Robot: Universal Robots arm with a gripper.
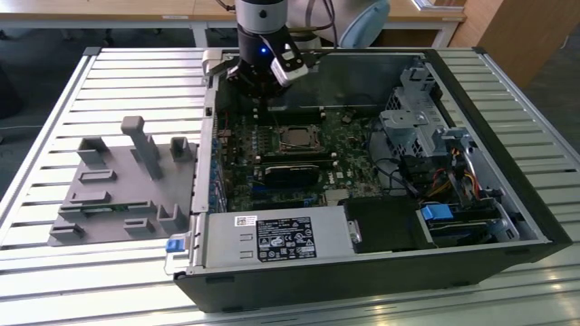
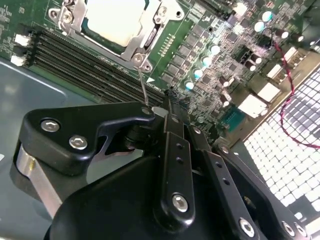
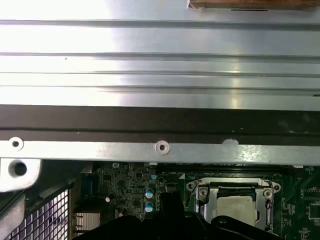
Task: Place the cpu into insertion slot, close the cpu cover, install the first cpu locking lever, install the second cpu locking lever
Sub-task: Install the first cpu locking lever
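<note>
One square silvery cpu (image 2: 116, 20), metal-framed — seated.

Black matte pincer (image 2: 167, 107) with silver screws, dark cylindrical wrist with a blue light, white camera block

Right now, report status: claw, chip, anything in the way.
Claw above the board, holding nothing visible. Chip seated in the socket, cover closed over it. A thin lever wire runs from the socket corner to the claw tip.

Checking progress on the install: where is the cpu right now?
In the exterior view the cpu sits in the insertion slot mid-motherboard, framed by the cpu cover, just beyond the black card and near the gripper.
</note>
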